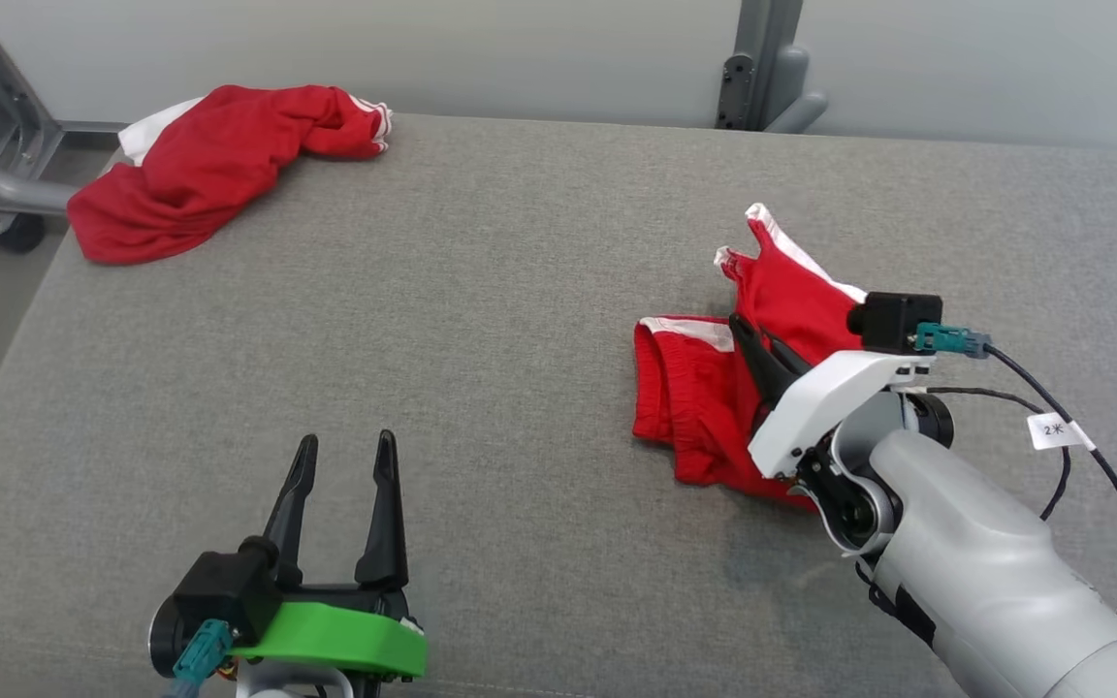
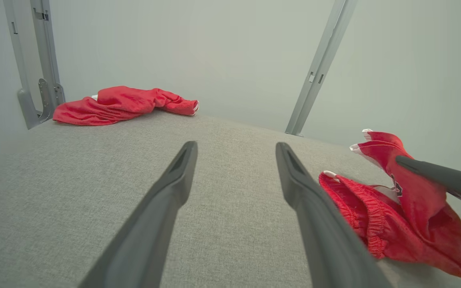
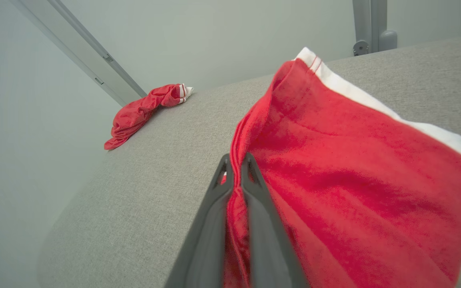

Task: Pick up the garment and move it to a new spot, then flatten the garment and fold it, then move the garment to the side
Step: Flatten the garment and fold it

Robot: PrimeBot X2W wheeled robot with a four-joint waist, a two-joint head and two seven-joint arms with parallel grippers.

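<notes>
The garment (image 1: 704, 388) is a pair of red shorts with white trim, bunched on the right side of the grey padded table (image 1: 520, 291). My right gripper (image 1: 741, 330) is shut on a fold of its red cloth, and part of the fabric rises off the surface towards a white-edged corner. The right wrist view has the garment (image 3: 334, 168) pinched between the right gripper (image 3: 236, 160) fingers. My left gripper (image 1: 346, 441) stands open over bare table at the near left, well apart from the garment. Through the left wrist view, the left gripper (image 2: 236, 146) holds nothing and the garment (image 2: 374, 208) lies to its right.
A second crumpled red and white garment (image 1: 209, 165) lies at the table's far left corner, partly over the edge. Grey metal frame posts (image 1: 762, 68) stand behind the table against a pale wall. A cable with a white tag (image 1: 1058, 429) trails from my right wrist.
</notes>
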